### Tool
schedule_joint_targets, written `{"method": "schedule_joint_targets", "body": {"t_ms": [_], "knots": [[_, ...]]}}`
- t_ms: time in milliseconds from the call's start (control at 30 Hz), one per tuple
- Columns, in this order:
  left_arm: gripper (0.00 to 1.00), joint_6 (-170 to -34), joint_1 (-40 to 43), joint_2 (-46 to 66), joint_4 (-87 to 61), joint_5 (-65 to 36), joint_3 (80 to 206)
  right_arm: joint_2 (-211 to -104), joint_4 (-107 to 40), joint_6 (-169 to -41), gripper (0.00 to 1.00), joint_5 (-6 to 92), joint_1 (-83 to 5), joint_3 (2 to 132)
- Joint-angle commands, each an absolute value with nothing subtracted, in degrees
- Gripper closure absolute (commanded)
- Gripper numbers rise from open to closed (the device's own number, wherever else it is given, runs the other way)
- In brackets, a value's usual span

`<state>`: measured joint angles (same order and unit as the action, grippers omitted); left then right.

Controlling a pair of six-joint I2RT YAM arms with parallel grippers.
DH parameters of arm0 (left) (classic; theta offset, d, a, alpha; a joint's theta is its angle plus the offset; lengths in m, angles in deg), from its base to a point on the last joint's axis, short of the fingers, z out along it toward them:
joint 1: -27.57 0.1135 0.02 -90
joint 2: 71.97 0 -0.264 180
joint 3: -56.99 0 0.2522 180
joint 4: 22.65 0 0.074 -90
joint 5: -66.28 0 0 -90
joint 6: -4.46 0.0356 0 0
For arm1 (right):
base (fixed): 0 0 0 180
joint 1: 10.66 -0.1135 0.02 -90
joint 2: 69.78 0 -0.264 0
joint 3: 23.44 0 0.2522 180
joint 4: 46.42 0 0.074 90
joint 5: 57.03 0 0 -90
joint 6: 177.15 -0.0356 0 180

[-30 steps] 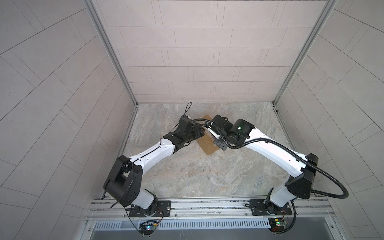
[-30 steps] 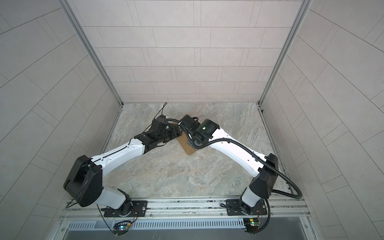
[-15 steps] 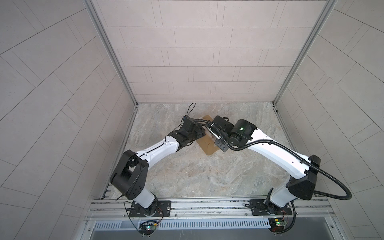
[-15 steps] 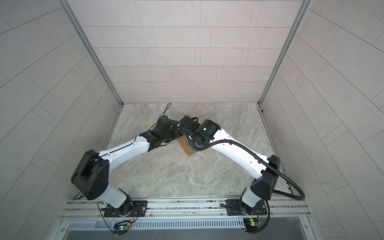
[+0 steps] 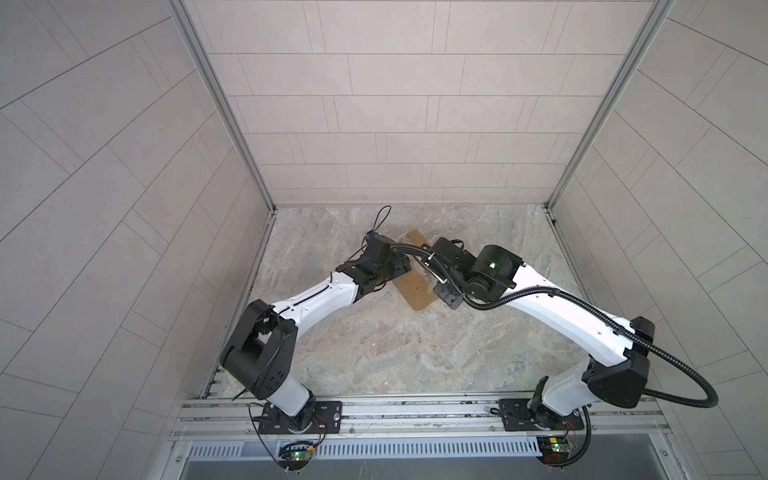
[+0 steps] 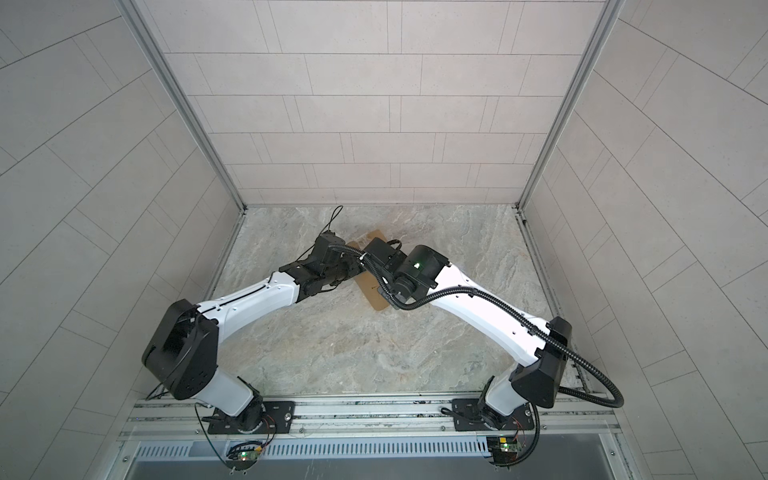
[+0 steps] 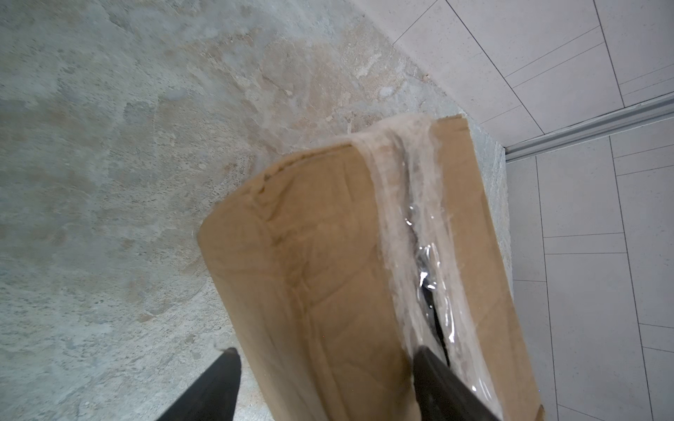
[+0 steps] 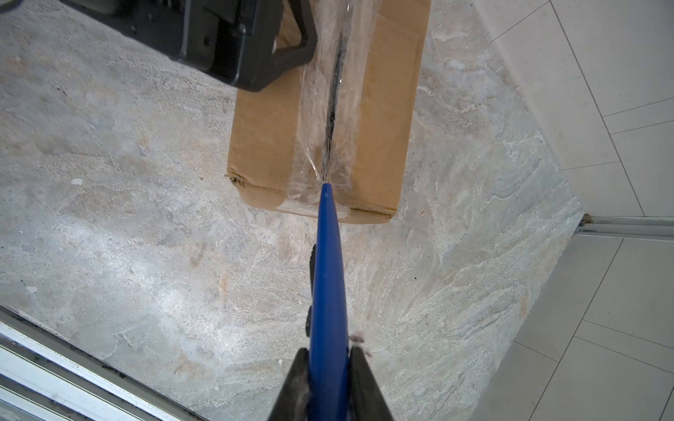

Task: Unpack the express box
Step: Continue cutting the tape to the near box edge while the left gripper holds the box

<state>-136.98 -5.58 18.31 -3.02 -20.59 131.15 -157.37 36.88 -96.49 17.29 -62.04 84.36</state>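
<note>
Marble tabletop (image 5: 374, 340), centre-far: brown cardboard express box (image 5: 415, 286), unmoved. Right gripper (image 8: 328, 355), clamped on blue tapered blade (image 8: 328, 255), has drawn back; tip at seam's near end, clear tape (image 7: 401, 204) slit. Left gripper (image 7: 324, 351) spread wide, bracing box. Flaps probably next.

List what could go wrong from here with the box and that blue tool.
The tip of the blue tool sits at the end of the tape seam on the express box. A push could slide the box, since the left gripper straddles it with open jaws.
Driven along the seam, the tool may strike that gripper.
</note>
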Motion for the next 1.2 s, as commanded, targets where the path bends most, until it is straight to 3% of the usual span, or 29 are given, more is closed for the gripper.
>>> {"method": "schedule_joint_targets", "body": {"t_ms": [0,167,600,1167], "knots": [[0.23,-137.2,-5.3,19.1,-0.8,-22.3,130.4,-160.2,38.7,-98.2,1.00,18.4,-62.1,84.5],[0.23,-137.6,-5.3,19.6,-1.1,-22.6,130.0,-163.3,44.0,-101.1,1.00,17.8,-62.2,88.1],[0.25,-137.9,-5.0,20.6,-0.9,-23.9,129.5,-153.9,49.7,-102.5,1.00,18.5,-62.5,83.2],[0.25,-137.7,-4.3,21.6,-0.8,-24.0,129.4,-150.3,50.2,-103.1,1.00,22.3,-62.6,81.7]]}}
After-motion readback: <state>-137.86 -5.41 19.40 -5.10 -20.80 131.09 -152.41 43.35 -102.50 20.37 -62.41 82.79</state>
